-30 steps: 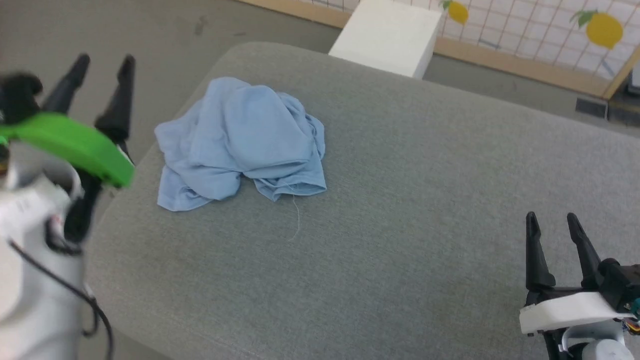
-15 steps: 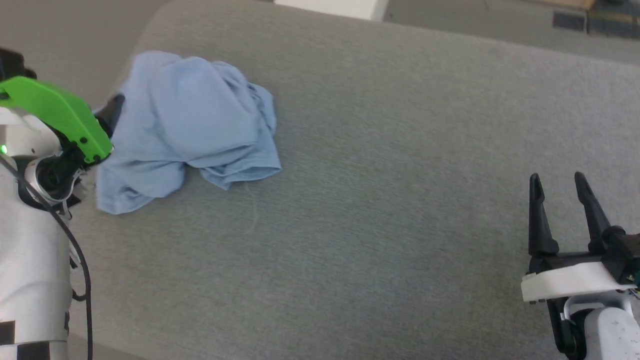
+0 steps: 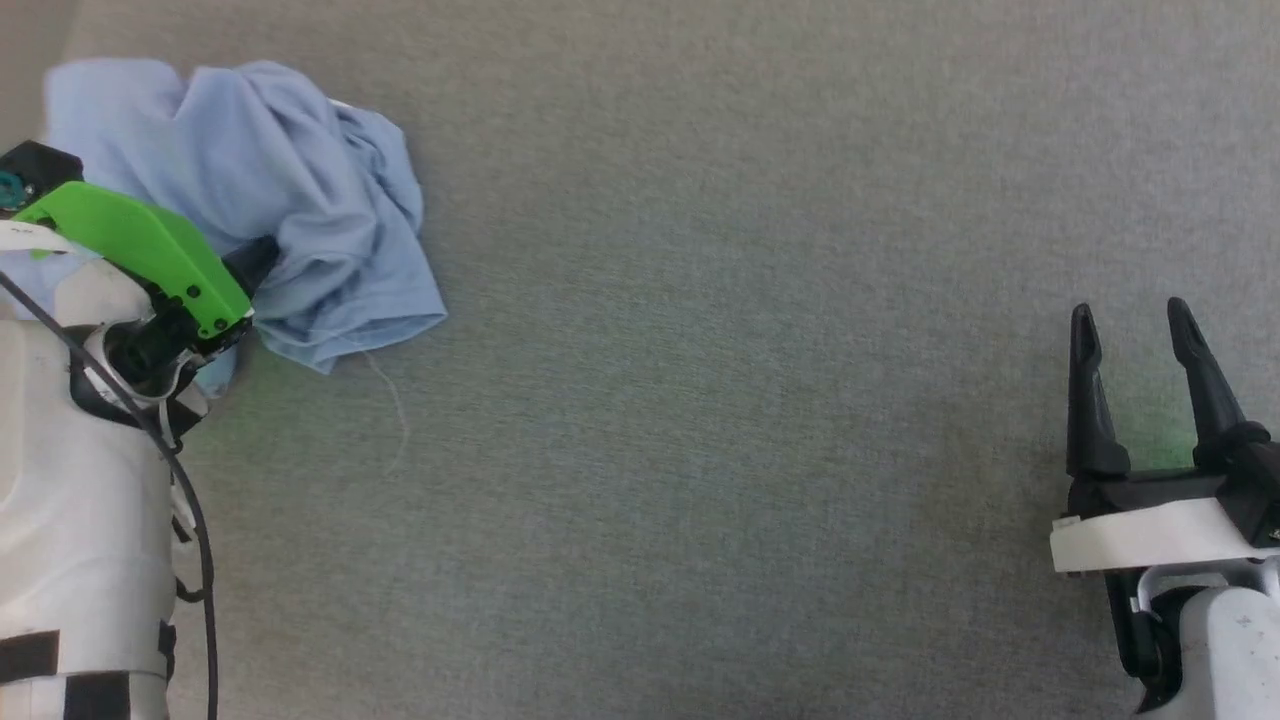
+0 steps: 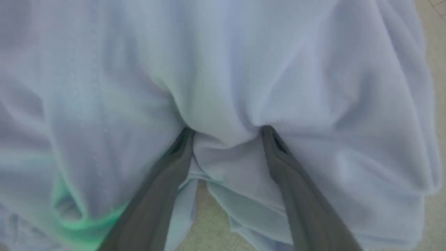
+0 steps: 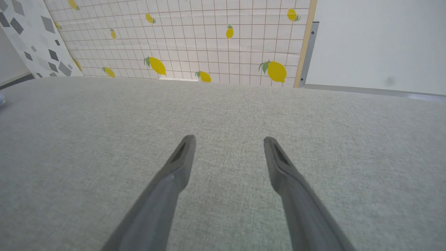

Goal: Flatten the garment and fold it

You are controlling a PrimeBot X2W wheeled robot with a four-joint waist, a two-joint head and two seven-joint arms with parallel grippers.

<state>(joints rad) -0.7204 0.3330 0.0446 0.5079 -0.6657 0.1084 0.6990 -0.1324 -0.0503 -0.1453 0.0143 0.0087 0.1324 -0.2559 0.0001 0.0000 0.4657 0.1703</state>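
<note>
The left gripper (image 4: 226, 134), jaws wide, presses into the crumpled light blue shirt (image 3: 300, 200) at the far left of the grey cushion (image 3: 700, 400), so closing could pinch several layers together; the right gripper (image 3: 1128, 310) hangs wide and empty.

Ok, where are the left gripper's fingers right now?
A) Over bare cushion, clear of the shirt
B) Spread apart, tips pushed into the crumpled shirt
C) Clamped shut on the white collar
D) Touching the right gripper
B: in the left wrist view the left gripper has its fingers apart, with the tips sunk into folds of the light blue shirt and cloth bunched between them, not yet pinched.
</note>
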